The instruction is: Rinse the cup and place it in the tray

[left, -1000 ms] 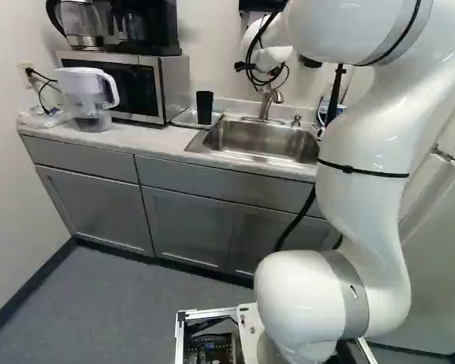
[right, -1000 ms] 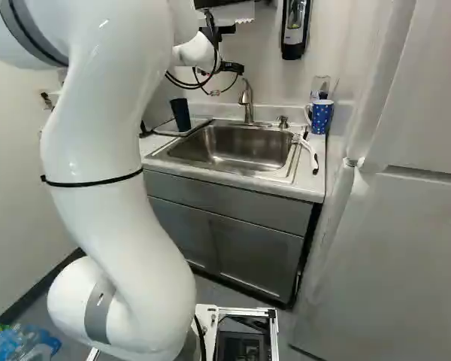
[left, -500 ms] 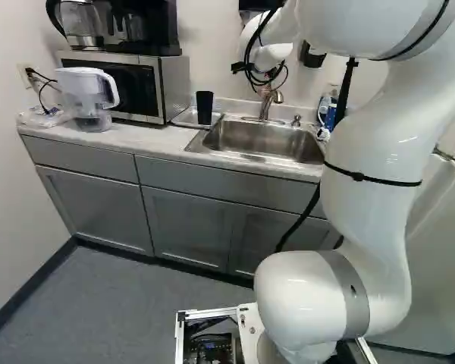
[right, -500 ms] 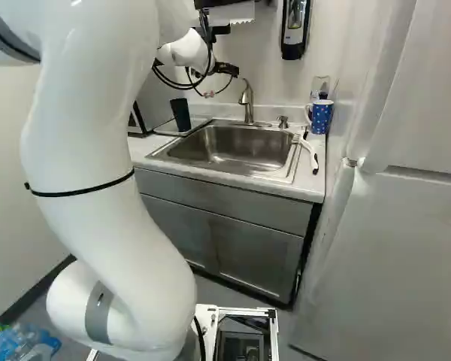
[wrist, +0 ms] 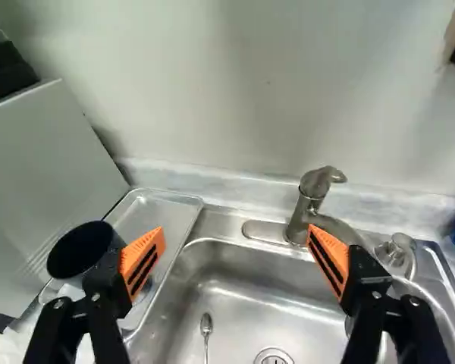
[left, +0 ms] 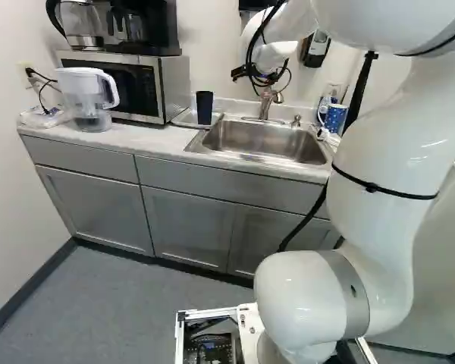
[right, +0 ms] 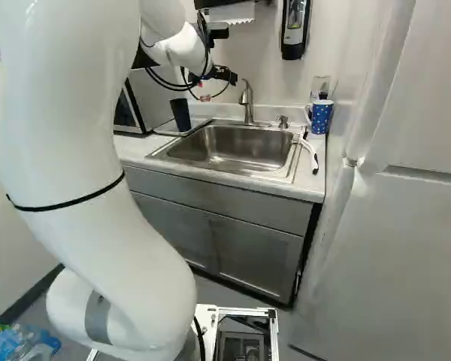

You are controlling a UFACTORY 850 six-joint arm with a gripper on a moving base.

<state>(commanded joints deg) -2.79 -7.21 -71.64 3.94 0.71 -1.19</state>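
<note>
My gripper [right: 224, 74] hangs near the wall above the sink's back left in the right base view, small and partly hidden by cables. In the wrist view the gripper [wrist: 236, 260] stands wide open, nothing between its orange pads. A black cup [left: 205, 108] stands on the metal tray [wrist: 163, 208] between microwave and sink. In the wrist view the cup [wrist: 77, 254] shows its dark mouth outside one finger, which covers part of it. The faucet [wrist: 307, 201] rises behind the sink [wrist: 235, 292], near the other finger.
A spoon [wrist: 205, 324] lies in the sink. Left of the tray are the microwave [left: 140, 87] and a water pitcher [left: 89, 98]. Right of the sink stand a blue dotted mug [right: 321, 116] and a white-handled brush [right: 310, 150]. A soap dispenser [right: 295, 28] hangs on the wall.
My arm's large links have swung right in the left base view and left in the right one, uncovering the mug and microwave. The wrist has shifted slightly left and down. Cup and base stay put.
</note>
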